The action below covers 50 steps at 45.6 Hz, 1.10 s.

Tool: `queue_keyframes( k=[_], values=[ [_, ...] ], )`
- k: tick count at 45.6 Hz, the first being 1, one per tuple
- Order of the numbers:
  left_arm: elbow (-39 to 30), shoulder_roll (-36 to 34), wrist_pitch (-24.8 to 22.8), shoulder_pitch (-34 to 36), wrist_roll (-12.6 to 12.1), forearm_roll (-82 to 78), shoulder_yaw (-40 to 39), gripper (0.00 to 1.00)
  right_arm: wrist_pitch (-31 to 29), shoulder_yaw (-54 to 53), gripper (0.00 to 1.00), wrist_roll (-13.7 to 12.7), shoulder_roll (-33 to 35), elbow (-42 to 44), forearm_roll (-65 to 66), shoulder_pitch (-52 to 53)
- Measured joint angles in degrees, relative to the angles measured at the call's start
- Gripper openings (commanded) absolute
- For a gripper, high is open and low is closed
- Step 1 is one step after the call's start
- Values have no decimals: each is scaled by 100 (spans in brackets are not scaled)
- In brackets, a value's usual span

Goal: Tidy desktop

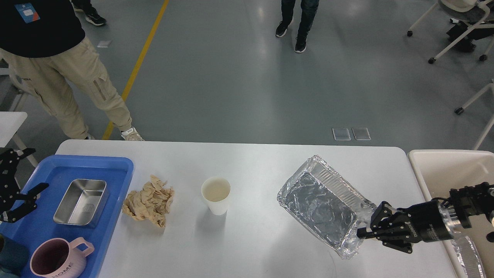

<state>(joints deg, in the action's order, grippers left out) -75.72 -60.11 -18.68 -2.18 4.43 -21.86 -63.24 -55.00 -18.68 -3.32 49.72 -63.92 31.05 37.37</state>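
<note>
Your right end effector (362,233) is clamped on the foil tray's (322,210) near corner, tilting it above the table (254,162), a wide, smooth white top with rounded corners. Your left end effector (21,195) hangs apart over the blue tray (115,170).

Tray (115,170) left on desktop (254,162); cup (216,195) centre; foil pan (322,206) right.

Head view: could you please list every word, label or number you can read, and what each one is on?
"HOME": on the pink mug, seen upside down.
"ROBOTIQ": on the right gripper, partly legible.
Badge on the bystander's black shirt: too small to read.
Embossed mark inside the steel tin: unreadable.
</note>
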Motion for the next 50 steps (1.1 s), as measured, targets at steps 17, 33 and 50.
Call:
queue_keyframes(
  k=[17,33,50],
  values=[
    [-1817,-2074,1018,-1179,43,-1692,13,97,0,-22,0,7,29,-30,-30,-25],
    [-2080,-3043,1062,-1194,412,-1677,-181,97,0,-173,0,7,258,-56,-38,-19],
    [-1617,-2144,1503,-1175,767,-1585,-281,97,0,-198,0,11,353,-117,-63,-44]
  ],
)
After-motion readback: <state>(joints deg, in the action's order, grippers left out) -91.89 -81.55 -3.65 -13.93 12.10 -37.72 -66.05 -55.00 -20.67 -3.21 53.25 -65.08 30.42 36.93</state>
